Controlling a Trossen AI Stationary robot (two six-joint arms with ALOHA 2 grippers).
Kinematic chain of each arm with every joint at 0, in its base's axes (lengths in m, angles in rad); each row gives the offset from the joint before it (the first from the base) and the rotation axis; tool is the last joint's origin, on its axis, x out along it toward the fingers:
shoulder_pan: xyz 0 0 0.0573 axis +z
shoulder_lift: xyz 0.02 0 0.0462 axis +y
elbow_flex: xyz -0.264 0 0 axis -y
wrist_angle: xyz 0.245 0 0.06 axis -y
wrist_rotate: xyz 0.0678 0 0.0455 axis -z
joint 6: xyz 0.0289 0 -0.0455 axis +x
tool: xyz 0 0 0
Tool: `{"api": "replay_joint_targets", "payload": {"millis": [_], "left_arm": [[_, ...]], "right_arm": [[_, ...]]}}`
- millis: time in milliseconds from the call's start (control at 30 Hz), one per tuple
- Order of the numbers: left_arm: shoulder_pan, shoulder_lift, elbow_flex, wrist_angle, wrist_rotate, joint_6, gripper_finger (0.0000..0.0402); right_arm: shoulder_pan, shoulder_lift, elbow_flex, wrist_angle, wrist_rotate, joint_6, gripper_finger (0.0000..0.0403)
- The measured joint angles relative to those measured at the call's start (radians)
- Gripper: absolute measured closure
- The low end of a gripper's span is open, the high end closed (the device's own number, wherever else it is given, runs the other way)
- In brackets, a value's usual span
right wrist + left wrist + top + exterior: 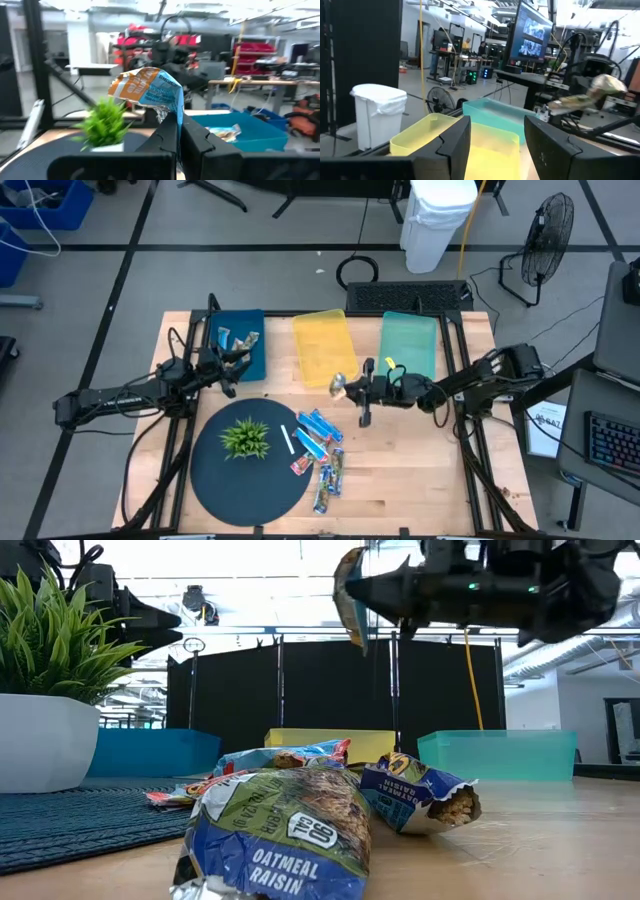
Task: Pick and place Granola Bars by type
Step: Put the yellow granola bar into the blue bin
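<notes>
nearest bar: closest to my low camera lies an oatmeal raisin bar in a blue and brown wrapper, flat on the bare wood of the table
next bar: just behind it a second blue bar sits with a torn end
granola bars on the table: i see the loose cluster lying at the right edge of the round dark mat, partly on the mat and partly on the wood, mostly light blue wrappers with one red one
right gripper: my right gripper hangs above the table by the near end of the yellow bin, fingers clamped on one bar
held bar: the gripped bar has an orange and blue wrapper, crumpled, pinched at its lower edge and lifted clear of the table; in the low view it hangs high in the air
left gripper: my left gripper hovers over the near part of the blue bin, fingers spread apart with nothing between them
blue bin: the blue bin at back left already holds a couple of brownish bars
yellow bin: the yellow bin stands in the middle of the back row, beside the blue one
teal bin: the teal bin stands to its right
plant: a small green plant in a white pot stands on the mat, left of the cluster
white stick: a thin white stick lies on the mat between plant and bars
</notes>
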Motion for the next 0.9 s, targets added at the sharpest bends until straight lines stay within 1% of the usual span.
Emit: {"api": "replay_joint_targets", "payload": {"millis": [67,167,233,333,400,467,567,667,767,900], "left_arm": [[-0.001,0.0,0.0,0.0,-0.005,0.008,0.0215],[-0.001,0.026,0.0,0.011,-0.042,0.004,0.0215],[-0.01,0.059,0.0,0.053,-0.014,0.036,0.0215],[-0.058,0.136,0.0,0.186,0.024,0.138,0.0215],[-0.11,0.202,0.0,0.28,0.013,0.214,0.0215],[-0.167,0.275,0.0,0.36,-0.024,0.291,0.0214],[-0.25,0.402,0.021,0.427,-0.139,0.362,0.0203],[-0.314,0.535,0.076,0.444,-0.237,0.399,0.0188],[-0.357,0.68,0.16,0.444,-0.259,0.439,0.0176],[-0.394,0.866,0.3,0.445,-0.26,0.52,0.0178]], "right_arm": [[-0.017,0.024,0.013,0.021,-0.001,0.0,0.0403],[-0.037,0.06,0.032,0.019,-0.004,0.0,0.0403],[-0.047,0.084,0.041,0.021,-0.004,-0.001,0.0403],[-0.06,0.111,0.059,0.024,-0.006,-0.002,0.0403],[-0.071,0.121,0.071,0.029,-0.03,-0.003,0.0403],[-0.081,0.124,0.072,0.039,-0.057,0.0,0.0403],[-0.089,0.125,0.078,0.047,-0.058,-0.003,0.0403],[-0.1,0.125,0.078,0.06,-0.059,-0.003,0.0403],[-0.11,0.125,0.078,0.065,-0.058,-0.001,0.0403],[-0.115,0.125,0.078,0.063,-0.058,-0.002,0.0403]]}}
